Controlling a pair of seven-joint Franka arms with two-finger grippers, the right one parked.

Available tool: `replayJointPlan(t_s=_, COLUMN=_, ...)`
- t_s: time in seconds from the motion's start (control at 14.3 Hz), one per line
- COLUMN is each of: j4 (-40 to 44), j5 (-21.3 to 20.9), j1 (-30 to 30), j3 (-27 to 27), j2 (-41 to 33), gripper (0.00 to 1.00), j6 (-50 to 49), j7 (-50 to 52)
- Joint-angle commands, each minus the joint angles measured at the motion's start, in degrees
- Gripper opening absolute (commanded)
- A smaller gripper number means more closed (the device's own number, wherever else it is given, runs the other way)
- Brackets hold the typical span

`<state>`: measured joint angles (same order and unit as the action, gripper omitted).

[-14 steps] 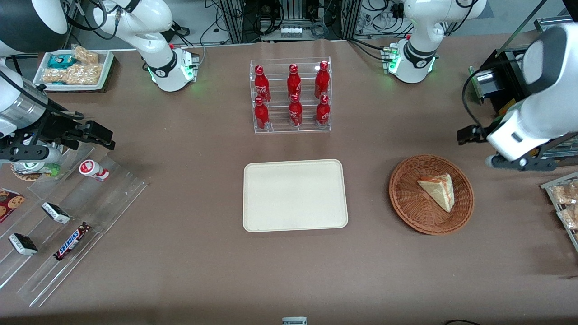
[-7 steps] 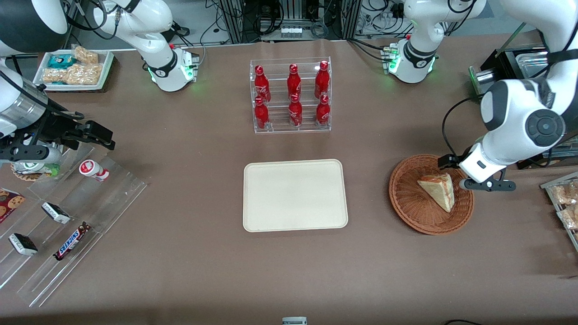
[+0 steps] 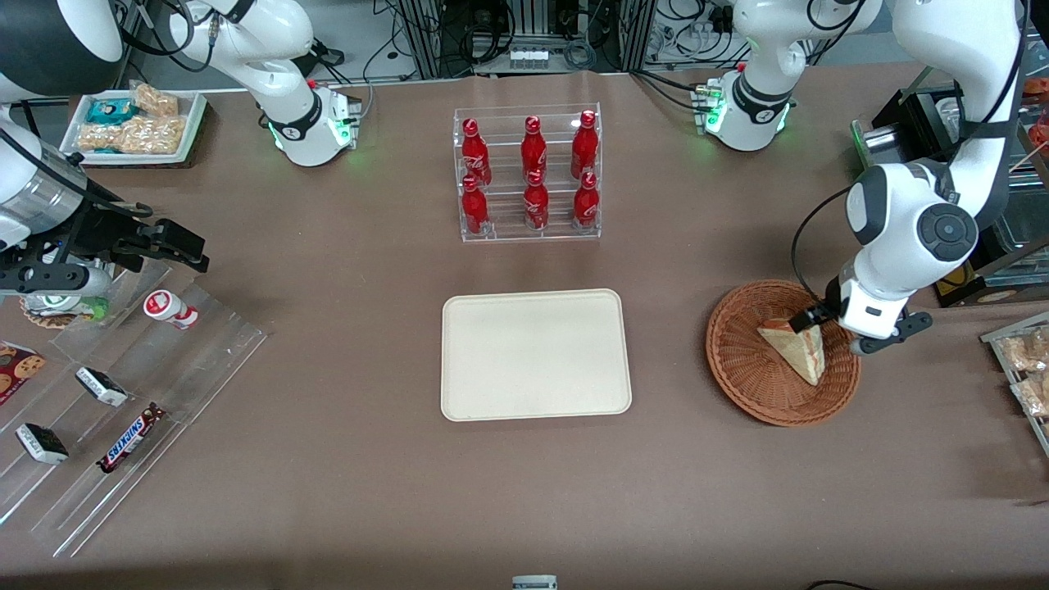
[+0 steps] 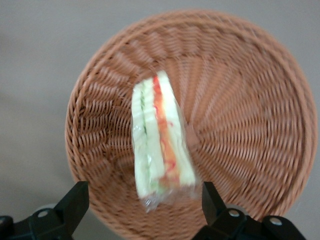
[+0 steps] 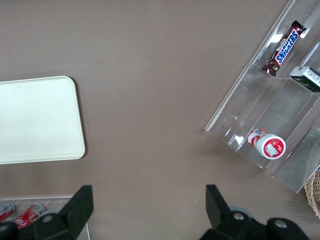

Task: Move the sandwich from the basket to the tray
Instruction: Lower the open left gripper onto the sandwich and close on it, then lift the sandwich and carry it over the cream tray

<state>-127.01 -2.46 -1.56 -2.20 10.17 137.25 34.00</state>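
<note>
The sandwich (image 3: 795,345), a pale wedge with red and green filling in clear wrap, lies in the brown wicker basket (image 3: 737,373). The cream tray (image 3: 537,354) lies flat beside the basket, toward the parked arm's end. My left gripper (image 3: 848,328) hovers over the basket's rim at the working arm's end, just above the sandwich's thick cut end. It is open and empty. In the left wrist view the sandwich (image 4: 157,145) lies in the basket (image 4: 245,95), and the black fingers (image 4: 75,204) stand wide apart on either side of its wrapped end.
A clear rack of red bottles (image 3: 530,176) stands farther from the front camera than the tray. A stepped acrylic rack with snacks (image 3: 123,393) lies at the parked arm's end. A tray of bagged snacks (image 3: 1024,360) and a black box (image 3: 910,139) are at the working arm's end.
My left arm has swung in from the working arm's end of the table and lowered over the basket. The gripper now sits above the sandwich's thick end. The sandwich has not moved.
</note>
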Motion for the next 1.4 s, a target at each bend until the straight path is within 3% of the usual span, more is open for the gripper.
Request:
replayJointPlan(t_s=0.0, j4=0.6, j5=-0.8, j1=0.4, j3=0.1, j2=2.6, gripper=1.0, j6=4.2, j7=16.4)
replayJointPlan(t_s=0.21, j4=0.7, j5=-0.4, j1=0.3, j3=0.0, j2=5.3, gripper=1.0, j6=5.7, j7=18.2)
replayJointPlan(t_s=0.28, j4=0.7, j5=-0.4, j1=0.3, j3=0.1, j2=6.3, gripper=0.95, j6=5.9, j7=18.3)
replayJointPlan(t_s=0.35, j4=0.7, j5=0.2, j1=0.3, j3=0.0, j2=6.4, gripper=0.65, j6=5.9, j7=18.6)
replayJointPlan(t_s=0.42, j4=0.8, j5=0.2, j1=0.3, j3=0.0, j2=6.3, gripper=0.28, j6=5.7, j7=20.0)
replayJointPlan(t_s=0.49, j4=1.2, j5=0.2, j1=0.4, j3=0.0, j2=6.3, gripper=0.11, j6=5.3, j7=21.5)
replayJointPlan(t_s=0.63, j4=3.8, j5=0.1, j1=0.9, j3=-0.1, j2=6.5, gripper=0.05, j6=3.5, j7=21.5)
replayJointPlan(t_s=0.91, j4=14.5, j5=-0.4, j1=3.2, j3=-2.1, j2=6.5, gripper=0.05, j6=-10.9, j7=20.2)
replayJointPlan(t_s=1.12, j4=17.1, j5=-0.4, j1=9.0, j3=-2.2, j2=7.1, gripper=0.05, j6=-12.3, j7=18.7)
replayJointPlan(t_s=1.33, j4=23.8, j5=-0.4, j1=18.2, j3=-2.3, j2=13.0, gripper=0.07, j6=-12.3, j7=11.4)
